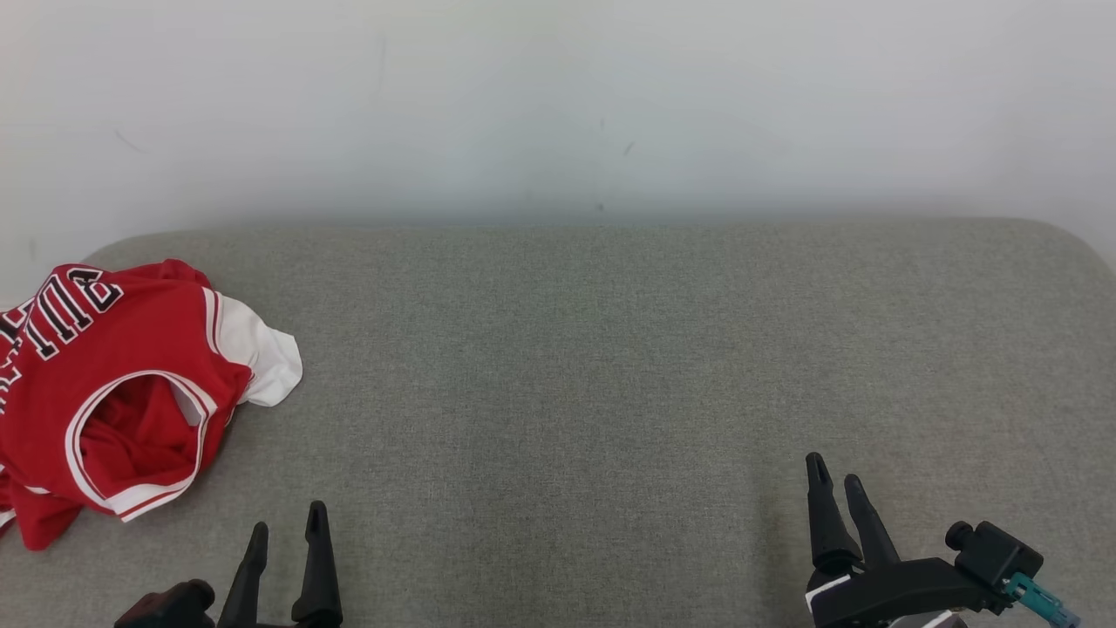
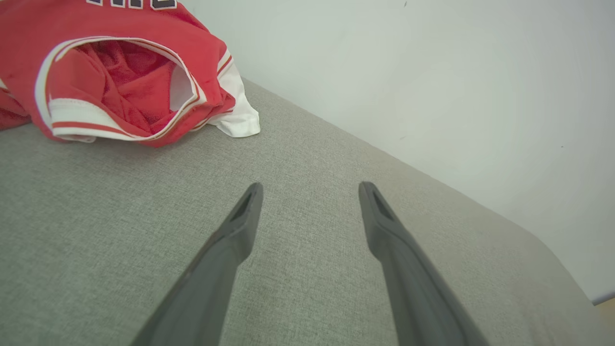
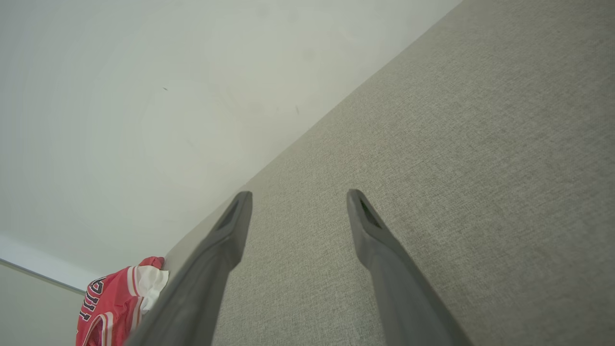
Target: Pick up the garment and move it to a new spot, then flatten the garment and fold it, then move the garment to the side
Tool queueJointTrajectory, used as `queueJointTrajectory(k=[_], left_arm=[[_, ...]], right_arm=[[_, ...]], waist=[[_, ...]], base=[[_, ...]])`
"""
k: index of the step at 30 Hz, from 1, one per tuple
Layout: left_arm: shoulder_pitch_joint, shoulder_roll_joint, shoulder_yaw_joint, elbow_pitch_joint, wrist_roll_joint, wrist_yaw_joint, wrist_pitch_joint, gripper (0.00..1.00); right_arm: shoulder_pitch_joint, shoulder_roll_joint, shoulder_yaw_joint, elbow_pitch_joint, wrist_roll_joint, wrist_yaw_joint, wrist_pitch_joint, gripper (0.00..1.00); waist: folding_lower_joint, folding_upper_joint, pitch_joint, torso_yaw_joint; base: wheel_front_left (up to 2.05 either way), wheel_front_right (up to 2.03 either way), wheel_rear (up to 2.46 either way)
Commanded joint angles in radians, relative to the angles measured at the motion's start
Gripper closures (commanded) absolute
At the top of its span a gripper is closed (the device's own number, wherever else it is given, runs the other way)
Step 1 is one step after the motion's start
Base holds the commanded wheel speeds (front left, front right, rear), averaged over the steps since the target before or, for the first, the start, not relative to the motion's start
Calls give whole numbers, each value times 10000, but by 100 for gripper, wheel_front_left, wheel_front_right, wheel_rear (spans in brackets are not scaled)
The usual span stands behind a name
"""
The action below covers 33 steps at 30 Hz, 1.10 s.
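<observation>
Red jersey bunched far left – L gripper & R gripper both spread, empty

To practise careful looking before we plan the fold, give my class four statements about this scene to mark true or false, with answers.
1. The jersey lies crumpled at the left end of the grey pad. True.
2. The left gripper grips the jersey. False: it is open and apart from the jersey.
3. The right gripper is shut. False: it is open and empty.
4. The jersey is red with white trim. True.
</observation>
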<state>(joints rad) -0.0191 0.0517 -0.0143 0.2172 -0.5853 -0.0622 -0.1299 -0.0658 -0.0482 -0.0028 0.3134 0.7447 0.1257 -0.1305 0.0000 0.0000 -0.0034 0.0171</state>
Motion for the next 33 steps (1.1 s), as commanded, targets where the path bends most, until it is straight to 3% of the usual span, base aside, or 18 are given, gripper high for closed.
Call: queueJointTrajectory(k=[1, 33], left_arm=[[-14, 166, -156, -76, 696, 59, -140, 0], [160, 342, -627, -405, 3635, 431, -872, 0]], right_arm=[[-172, -18, 84, -12, -287, 61, -138, 0], [-251, -22, 363, 553, -2995, 67, -862, 0]], waist=[[0, 0, 24, 11], [0, 0, 44, 39]], base=[[0, 0, 0], [0, 0, 0]])
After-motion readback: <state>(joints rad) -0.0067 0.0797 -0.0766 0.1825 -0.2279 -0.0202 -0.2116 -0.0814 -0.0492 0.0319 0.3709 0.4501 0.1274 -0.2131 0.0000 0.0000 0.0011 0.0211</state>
